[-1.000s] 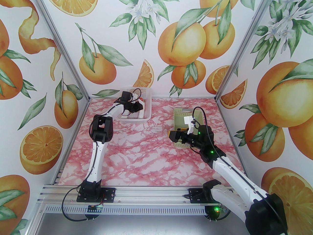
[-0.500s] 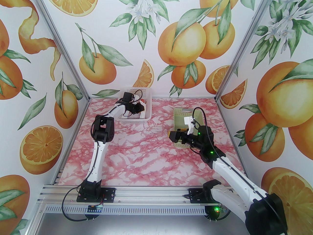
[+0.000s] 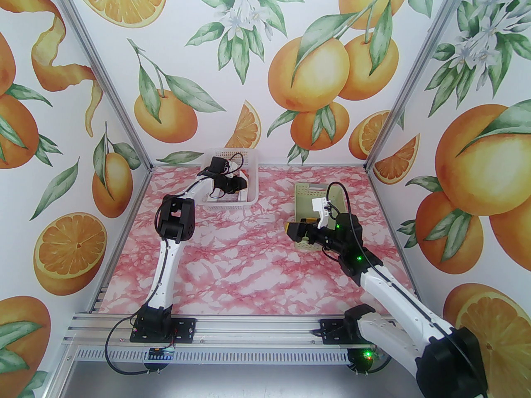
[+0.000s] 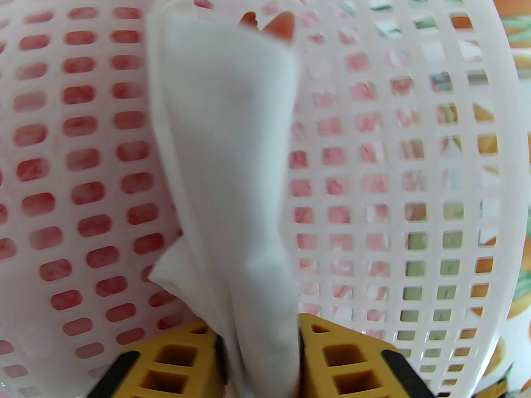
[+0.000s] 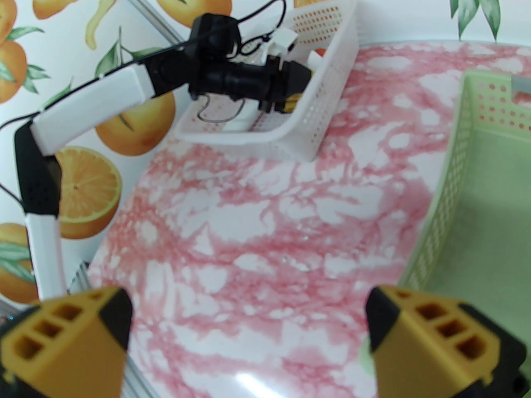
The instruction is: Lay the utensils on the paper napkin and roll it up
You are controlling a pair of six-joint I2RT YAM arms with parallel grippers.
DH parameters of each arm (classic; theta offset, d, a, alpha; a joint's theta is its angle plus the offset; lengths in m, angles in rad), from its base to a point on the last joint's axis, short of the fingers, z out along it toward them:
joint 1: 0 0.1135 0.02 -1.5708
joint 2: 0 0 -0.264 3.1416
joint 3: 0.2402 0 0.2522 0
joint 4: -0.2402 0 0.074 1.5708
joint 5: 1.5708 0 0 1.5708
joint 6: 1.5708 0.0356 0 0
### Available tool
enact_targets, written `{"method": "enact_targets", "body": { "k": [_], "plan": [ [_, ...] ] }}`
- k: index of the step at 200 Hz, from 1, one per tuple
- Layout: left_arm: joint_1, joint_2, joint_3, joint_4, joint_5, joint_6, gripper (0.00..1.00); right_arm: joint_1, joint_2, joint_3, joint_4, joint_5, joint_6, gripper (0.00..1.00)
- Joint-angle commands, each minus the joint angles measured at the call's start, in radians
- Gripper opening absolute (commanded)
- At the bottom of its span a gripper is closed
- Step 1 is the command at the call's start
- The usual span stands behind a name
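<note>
The paper napkin is a white cone-like roll, and red-orange tips of the utensils poke out of its far end. It reaches into the white perforated basket. My left gripper holds the roll's near end, with a yellow finger against each side. From above, the left gripper sits low inside that basket at the back of the table. My right gripper hovers by the near end of the green basket, open with nothing between its fingers.
The white basket stands against the back wall left of centre, and the green basket lies right of centre. Pink marbled tabletop stretches between and in front of them. Printed walls close in the back and both sides.
My left arm has shifted slightly right and lower into the white basket with the roll. The red tip seen above the basket earlier is still visible. The right arm has not moved.
</note>
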State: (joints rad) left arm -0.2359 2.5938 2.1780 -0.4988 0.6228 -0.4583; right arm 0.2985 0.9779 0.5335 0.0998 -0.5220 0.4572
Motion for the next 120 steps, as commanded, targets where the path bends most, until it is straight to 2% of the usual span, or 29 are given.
{"method": "enact_targets", "body": {
  "k": [1, 21, 56, 101, 120],
  "plan": [
    [0.007, -0.016, 0.016, -0.059, -0.019, 0.038, 0.4, -0.009, 0.002, 0.008, -0.005, 0.022, 0.014, 0.99],
    [0.01, -0.025, 0.011, -0.068, -0.023, 0.049, 0.45, -0.008, 0.004, 0.008, -0.005, 0.024, 0.017, 0.99],
    [0.017, -0.049, -0.015, -0.057, -0.035, 0.053, 0.47, -0.009, 0.002, 0.008, -0.002, 0.022, 0.021, 0.99],
    [0.027, -0.055, -0.027, -0.045, -0.013, 0.057, 0.42, -0.009, 0.002, 0.006, 0.003, 0.024, 0.027, 0.99],
    [0.03, -0.059, -0.032, -0.045, -0.021, 0.068, 0.43, -0.008, 0.002, 0.008, 0.005, 0.022, 0.028, 0.98]
  ]
}}
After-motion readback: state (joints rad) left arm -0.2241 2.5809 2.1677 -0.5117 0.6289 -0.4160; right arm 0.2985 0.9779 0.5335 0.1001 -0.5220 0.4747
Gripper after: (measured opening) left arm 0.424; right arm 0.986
